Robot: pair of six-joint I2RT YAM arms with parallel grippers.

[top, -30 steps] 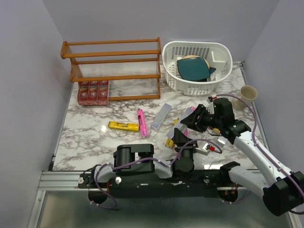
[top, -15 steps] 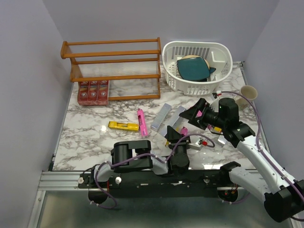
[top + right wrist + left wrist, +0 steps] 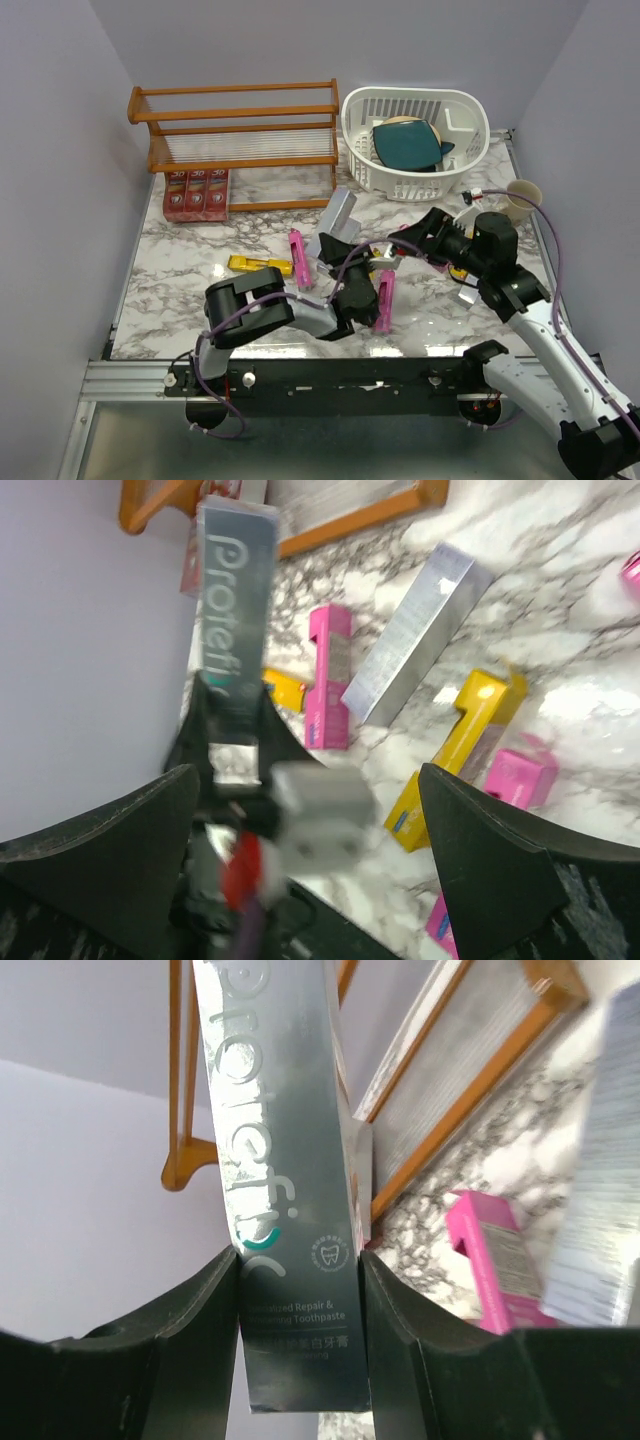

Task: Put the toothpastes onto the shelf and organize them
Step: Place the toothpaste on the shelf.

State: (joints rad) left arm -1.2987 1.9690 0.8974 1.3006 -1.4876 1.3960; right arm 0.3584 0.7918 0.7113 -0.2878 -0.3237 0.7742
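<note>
My left gripper [image 3: 336, 242] is shut on a silver-grey toothpaste carton [image 3: 340, 212], held up on end over the middle of the table. In the left wrist view that carton [image 3: 285, 1190] stands between the jaws of the left gripper [image 3: 300, 1345], with the orange shelf [image 3: 180, 1110] behind it. My right gripper [image 3: 416, 240] hangs open and empty to the right. The right wrist view shows its wide jaws [image 3: 310, 820] over loose cartons: pink [image 3: 330, 675], silver [image 3: 415, 635], yellow [image 3: 455, 745]. Three red cartons [image 3: 196, 192] stand under the left end of the shelf [image 3: 235, 120].
A white slotted basket [image 3: 470, 120] holding a teal object sits at the back right, with a cup [image 3: 522, 198] beside it. A yellow carton [image 3: 258, 265] and pink cartons [image 3: 298, 258] [image 3: 384, 300] lie on the marble. The left arm crosses the near middle.
My right gripper has opened and drawn back to the right. The left arm has swung up and to the left, lifting the silver-grey carton towards the shelf.
</note>
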